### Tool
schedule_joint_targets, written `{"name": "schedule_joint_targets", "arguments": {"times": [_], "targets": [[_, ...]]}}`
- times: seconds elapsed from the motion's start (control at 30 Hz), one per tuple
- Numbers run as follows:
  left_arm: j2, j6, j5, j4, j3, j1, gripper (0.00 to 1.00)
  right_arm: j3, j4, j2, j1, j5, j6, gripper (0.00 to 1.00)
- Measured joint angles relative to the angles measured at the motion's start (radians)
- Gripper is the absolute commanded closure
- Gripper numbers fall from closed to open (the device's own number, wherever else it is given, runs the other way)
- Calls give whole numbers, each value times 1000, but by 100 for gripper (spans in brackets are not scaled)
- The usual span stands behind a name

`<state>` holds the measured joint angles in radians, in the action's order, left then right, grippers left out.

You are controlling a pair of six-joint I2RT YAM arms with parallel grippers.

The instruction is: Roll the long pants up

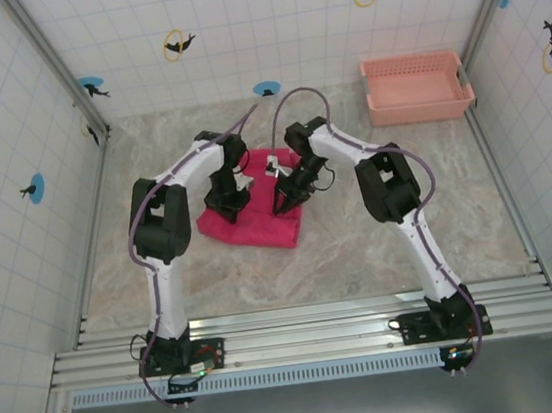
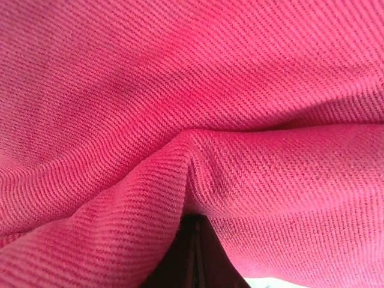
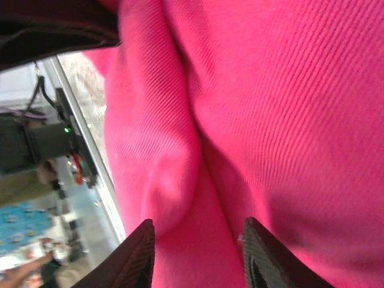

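Pants (image 1: pixel 258 225) lie bunched mid-table between both arms, soft and light I think (twill weave, hardly slippery); left gripper (image 1: pixel 224 208) is clenched on a fold, right gripper (image 3: pixel 198 231) parted around cloth; better to grasp the thick folded edge

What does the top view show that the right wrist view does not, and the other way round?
Top view: the whole outline of the pants, folded into a bundle in the middle of the table, and the basket in the far right corner. Right wrist view: the right gripper up close, its fingers apart with a fold of cloth bulging between them, and the weave of the cloth. Both: the pants, with the right gripper on them.
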<state>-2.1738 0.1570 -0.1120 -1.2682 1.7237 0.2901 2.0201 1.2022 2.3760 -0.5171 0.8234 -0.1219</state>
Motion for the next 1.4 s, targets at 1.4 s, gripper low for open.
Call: {"name": "schedule_joint_targets", "arguments": {"times": [1.4], "targets": [[-47,-136,-3,-66,61,-35,100,-718,-1025,-318,-532,-1286,-463,51]]}}
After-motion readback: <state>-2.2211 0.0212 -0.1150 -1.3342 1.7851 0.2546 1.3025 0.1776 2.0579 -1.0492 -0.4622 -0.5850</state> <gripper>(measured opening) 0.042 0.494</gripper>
